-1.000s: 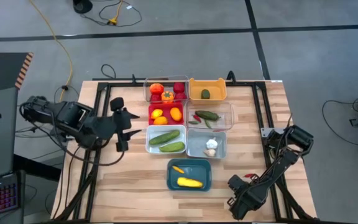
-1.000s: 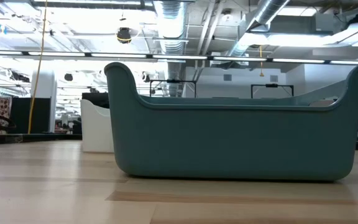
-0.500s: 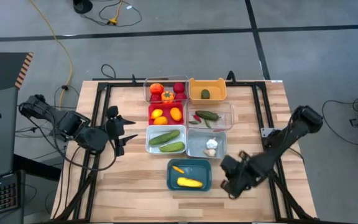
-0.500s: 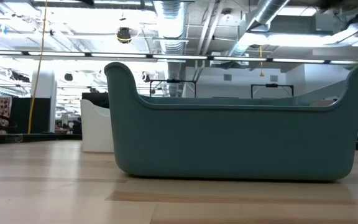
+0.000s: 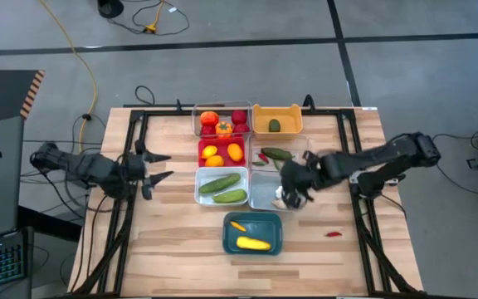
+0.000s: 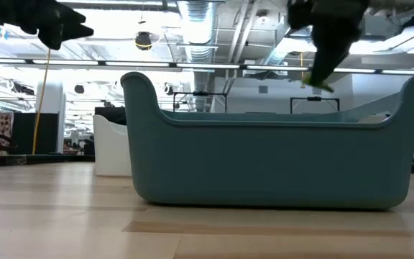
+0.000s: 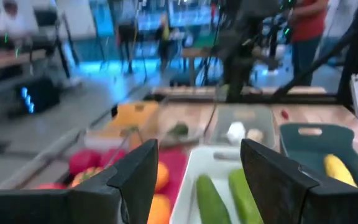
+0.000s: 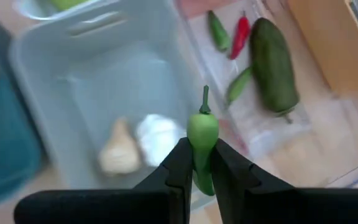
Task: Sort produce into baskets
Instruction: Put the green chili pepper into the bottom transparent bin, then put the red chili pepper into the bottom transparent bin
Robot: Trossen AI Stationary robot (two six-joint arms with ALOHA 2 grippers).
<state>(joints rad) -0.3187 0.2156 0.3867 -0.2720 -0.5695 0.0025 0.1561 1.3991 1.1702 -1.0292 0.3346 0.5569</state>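
Surface: wooden table (image 5: 181,241) on grey floor, black frame rails. Right gripper (image 8: 202,163): fingers clamped on a small green chili (image 8: 202,132), held over the pale grey-blue basket (image 5: 260,199) containing white garlic (image 8: 143,144). Adjacent clear basket (image 5: 301,148): large dark green pepper, red and green chilies. Teal basket (image 5: 231,242): yellow corn (image 5: 252,243). Loose red chili (image 5: 332,234) on table, right. Left gripper (image 5: 158,165): fingers apart, empty, at the table's left edge.

Seven baskets (image 5: 253,233), two garlic (image 5: 282,193), two arms (image 5: 363,164).
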